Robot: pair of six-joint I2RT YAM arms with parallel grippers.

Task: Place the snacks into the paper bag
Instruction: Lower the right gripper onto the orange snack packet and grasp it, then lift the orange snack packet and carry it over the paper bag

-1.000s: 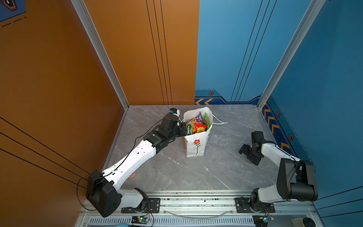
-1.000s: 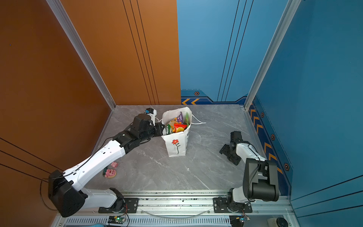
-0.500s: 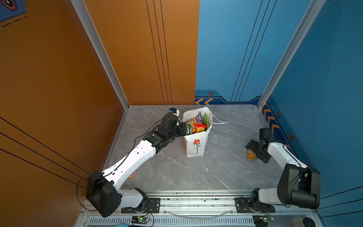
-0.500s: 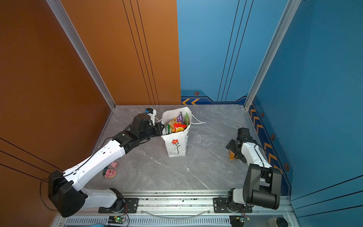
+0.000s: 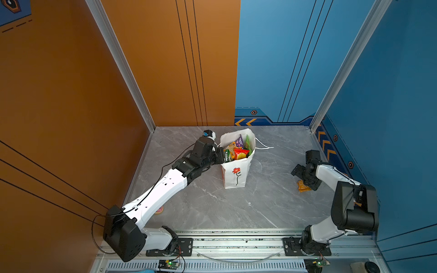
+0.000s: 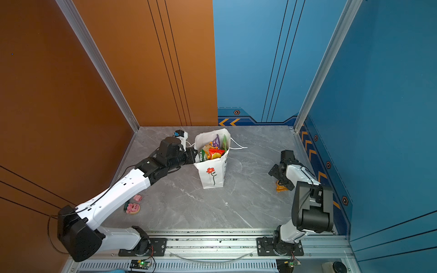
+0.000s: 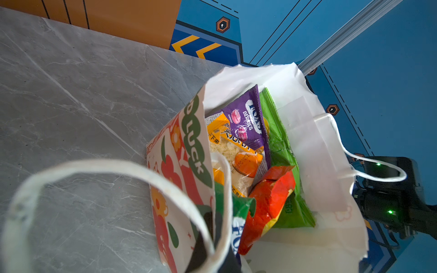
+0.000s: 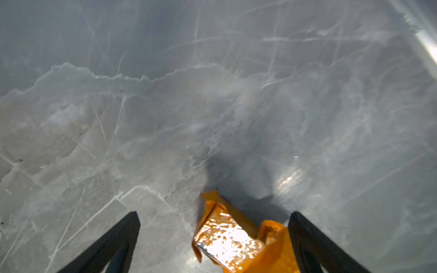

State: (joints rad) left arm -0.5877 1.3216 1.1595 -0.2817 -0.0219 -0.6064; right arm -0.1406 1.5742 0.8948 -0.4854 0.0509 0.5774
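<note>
Straddles orange packet (image 8: 233,240) with wide right gripper (image 8: 214,214) near right edge of table (image 5: 272,205); likely light, crinkly, slippery: pinch raised fold. Clamps paper bag (image 5: 236,175) with left gripper (image 5: 220,154).

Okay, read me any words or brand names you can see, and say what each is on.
"FOX'S BERRIES": purple packet in the paper bag.
"D LUCK", start hidden: pale letters on green shapes on the bag's side.
"FOX", partly hidden: green-white packet.
Orange packet in the bag: Chinese print, too blurred to read.
Loose orange wrapper: nothing readable.
</note>
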